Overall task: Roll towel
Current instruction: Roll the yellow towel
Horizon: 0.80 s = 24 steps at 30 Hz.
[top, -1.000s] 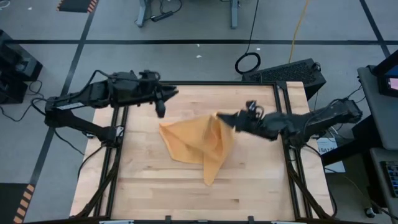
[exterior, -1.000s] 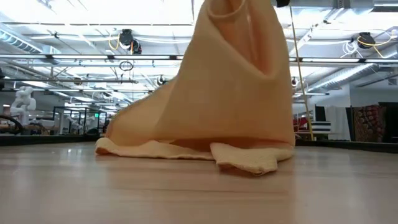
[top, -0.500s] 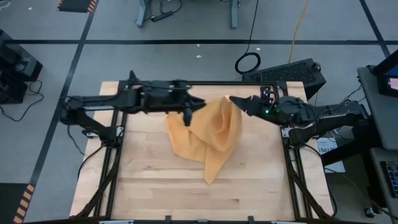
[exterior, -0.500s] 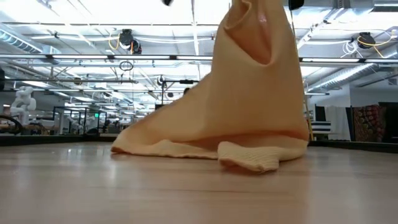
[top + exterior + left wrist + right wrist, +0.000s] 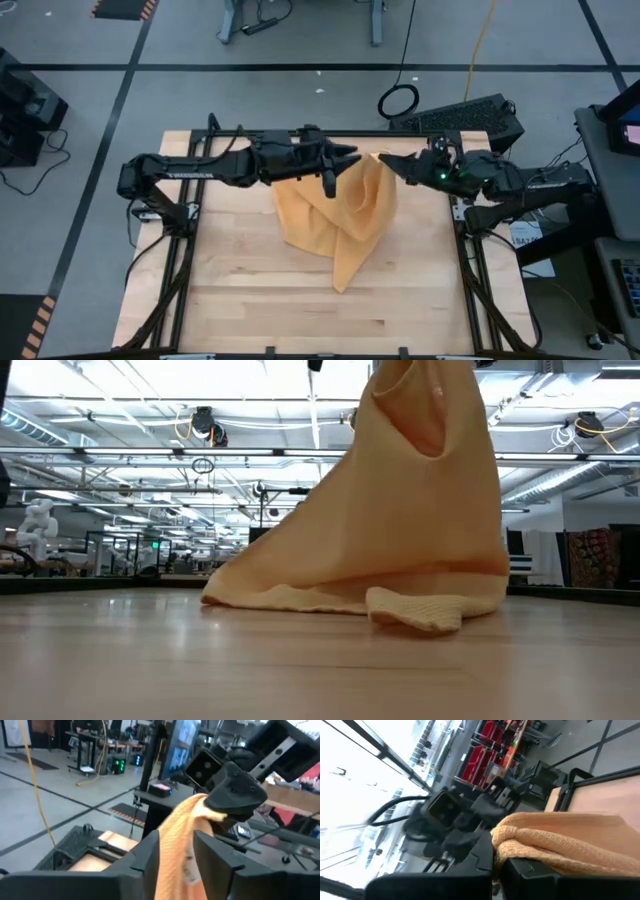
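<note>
Towel (image 5: 340, 215): lower hem on the table (image 5: 240, 300) near the middle, upper corner lifted; to do well, keep the raised edge taut and level before laying flat to roll; right gripper (image 5: 385, 163): jaws clamped on the lifted corner; left gripper (image 5: 175, 855): jaws narrowly parted, nothing between them.

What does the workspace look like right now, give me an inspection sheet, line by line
Surface: wooden table, bare around the cloth.
Job's things: towel, unrolled, one corner lifted high, lower edge dragging on the table.
Clutter: nothing seen.
Grippers: right pincer shut on the raised towel corner; left pincer at the hanging cloth, nothing between its fingers.
Cables: yellow cable and a black coiled cable on the floor.
Surroundings: large hall, racks, ceiling lights.
</note>
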{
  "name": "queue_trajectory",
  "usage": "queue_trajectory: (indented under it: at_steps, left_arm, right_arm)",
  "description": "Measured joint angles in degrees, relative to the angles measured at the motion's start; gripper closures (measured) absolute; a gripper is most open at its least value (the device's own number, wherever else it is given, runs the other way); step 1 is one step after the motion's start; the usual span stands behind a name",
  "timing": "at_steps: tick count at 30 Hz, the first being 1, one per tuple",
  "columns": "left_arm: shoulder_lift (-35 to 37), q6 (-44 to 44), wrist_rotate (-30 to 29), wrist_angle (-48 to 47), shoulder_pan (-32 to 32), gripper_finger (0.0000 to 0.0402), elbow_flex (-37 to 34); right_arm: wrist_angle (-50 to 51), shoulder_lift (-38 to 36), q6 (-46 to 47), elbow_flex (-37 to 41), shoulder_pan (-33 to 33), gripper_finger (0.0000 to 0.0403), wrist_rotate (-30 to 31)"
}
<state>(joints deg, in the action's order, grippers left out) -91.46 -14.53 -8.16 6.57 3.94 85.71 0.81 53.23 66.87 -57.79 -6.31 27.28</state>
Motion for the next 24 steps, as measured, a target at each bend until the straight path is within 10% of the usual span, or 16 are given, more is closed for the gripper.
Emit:
queue_trajectory:
  at_steps: [10, 17, 24]
  left_arm:
    - [4.3, -5.3, -3.1, -5.0, 3.2, 0.0238, 0.0]
    - [3.5, -10.7, 14.7, -9.1, 10.5, 0.0238, 2.4]
    - [2.6, -3.9, 20.1, -14.0, 16.0, 0.0238, 15.8]
  right_arm:
    - [-23.7, -0.5, -9.0, 0.0, 3.1, 0.0402, 4.7]
    - [-24.0, 0.6, -9.5, 0.0, 4.9, 0.0402, 4.5]
    - [-31.3, 4.1, -13.1, 0.0, 4.9, 0.0402, 6.1]
